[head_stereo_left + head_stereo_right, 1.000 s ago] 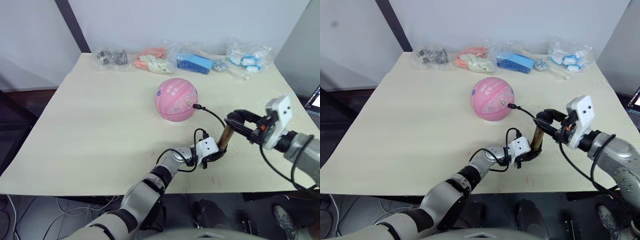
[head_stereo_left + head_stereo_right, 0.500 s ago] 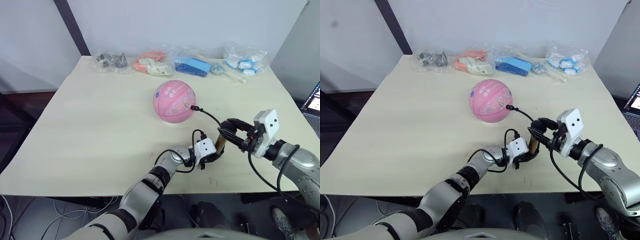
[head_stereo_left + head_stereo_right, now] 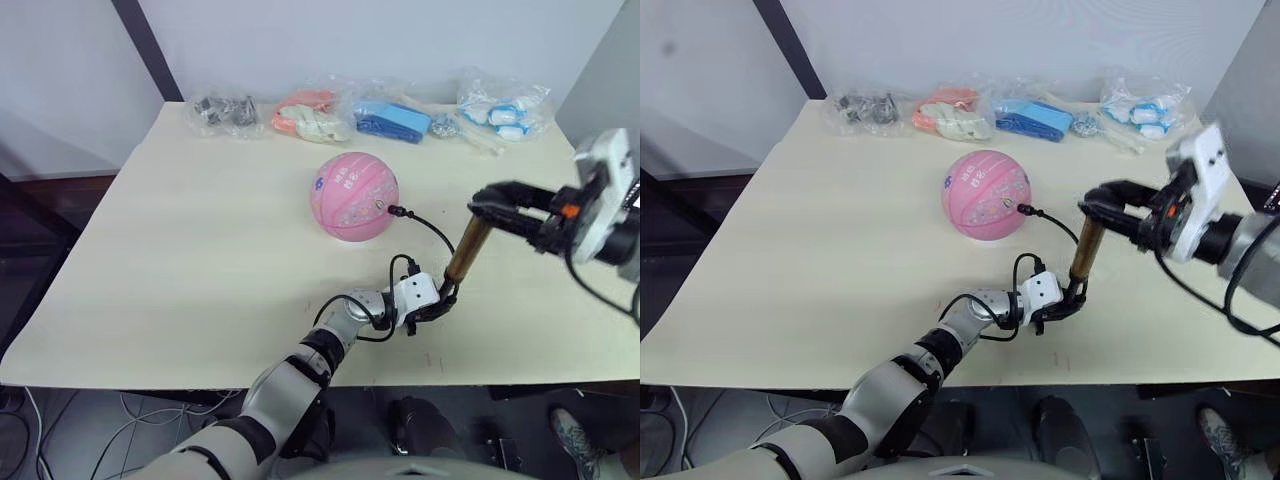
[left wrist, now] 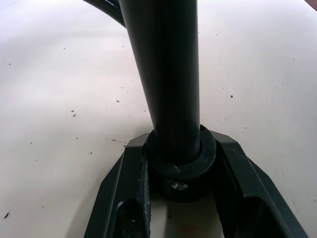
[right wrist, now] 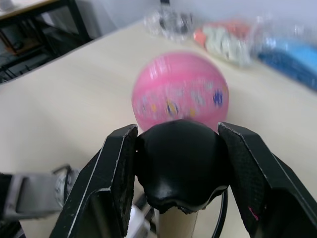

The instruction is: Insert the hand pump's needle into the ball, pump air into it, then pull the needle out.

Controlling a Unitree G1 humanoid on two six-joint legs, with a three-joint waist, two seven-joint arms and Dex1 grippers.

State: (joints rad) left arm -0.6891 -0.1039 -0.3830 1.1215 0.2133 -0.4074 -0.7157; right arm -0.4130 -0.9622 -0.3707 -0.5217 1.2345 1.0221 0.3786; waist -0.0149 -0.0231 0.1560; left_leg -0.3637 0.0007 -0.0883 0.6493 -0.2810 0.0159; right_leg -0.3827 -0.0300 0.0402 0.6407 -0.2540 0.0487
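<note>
The slim hand pump (image 3: 464, 251), with its gold-bronze metal barrel and black end caps, stands tilted on the pale wooden table (image 3: 200, 240), its foot nearer the robot and its top leaning away to the right. The left gripper (image 3: 441, 300) is clamped on the pump's black bottom cap; in the left wrist view the two black fingers (image 4: 121, 198) press against either side of the cap's collar, with the barrel rising straight out from between the jaws. The right gripper (image 3: 490, 205) grips the black T-handle (image 5: 181, 166) at the pump's top end, its jaws closed on both sides of the rounded black knob, well above the table.

Beyond the right jaws sits the pink ribbed ball (image 3: 353, 196) with small printed flowers, resting on the table. The thin black hose (image 3: 432, 232) arcs from the pump's base near the left jaws up to the ball, and the small black fitting of the needle (image 3: 391, 211) sits against the ball's right side; the metal pin itself is too small to make out.

Clear plastic bags of small items (image 3: 355, 115) line the far table edge, behind the ball.
</note>
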